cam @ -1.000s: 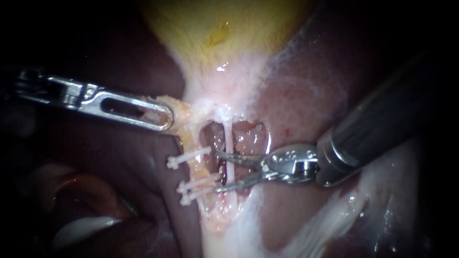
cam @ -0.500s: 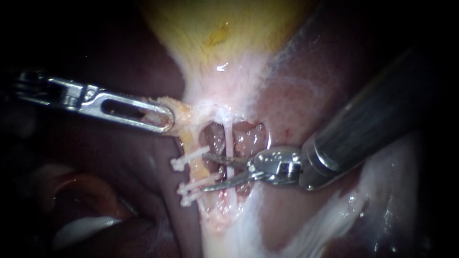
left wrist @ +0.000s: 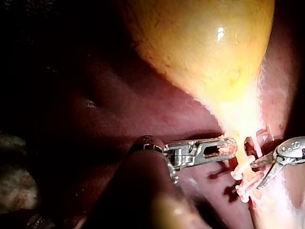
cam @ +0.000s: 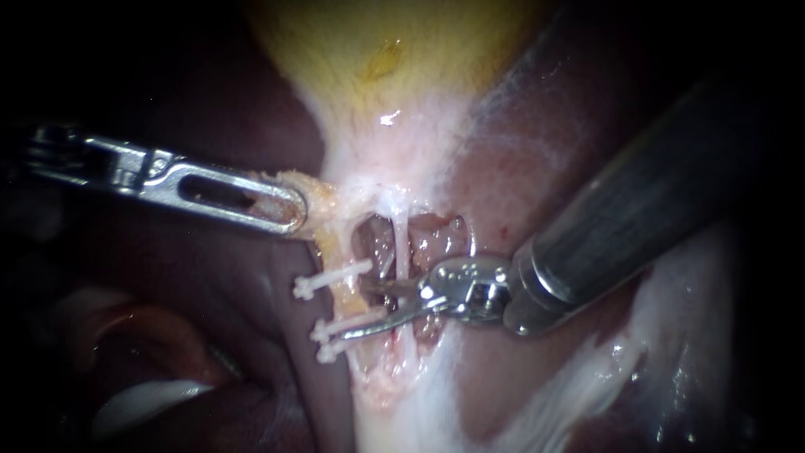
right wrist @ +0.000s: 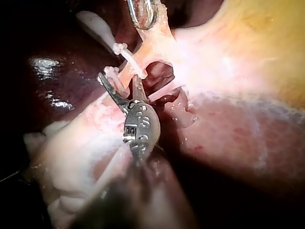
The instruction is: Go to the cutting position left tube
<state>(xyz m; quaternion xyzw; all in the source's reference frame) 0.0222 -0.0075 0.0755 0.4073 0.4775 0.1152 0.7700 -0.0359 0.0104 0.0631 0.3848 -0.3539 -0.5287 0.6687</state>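
- Your left instrument [cam: 289, 210] comes in from 9 o'clock in the endoscope view. Its slotted jaws are clamped on a flap of yellowish tissue [cam: 323, 197] just below the gallbladder [cam: 394, 50], which fills the 12 o'clock part of the scene.
- The left tube [cam: 344, 295] sits at about 7 o'clock from the centre of that view and runs down from the held flap.
- It carries one upper clip [cam: 331, 277] and two lower clips [cam: 348, 323] close together.
- Your right instrument [cam: 352, 310] enters from 2 o'clock over the liver [cam: 537, 168]. Its two thin jaws are spread wide and point toward 9 o'clock.
- The upper jaw lies just under the upper clip, and the lower jaw runs close along the lower clips.
- From the right wrist camera, the right instrument [right wrist: 119, 78] has the left tube [right wrist: 126, 80] between its parted jaws, with nothing pinched.
- A thin white tube [cam: 401, 239] stands at 3 o'clock of the left tube, and the right instrument's jaws cross it.
- From the left wrist camera, your left instrument [left wrist: 224, 147] grips tissue just beside the clips, with the right instrument [left wrist: 256, 175] ahead of it.
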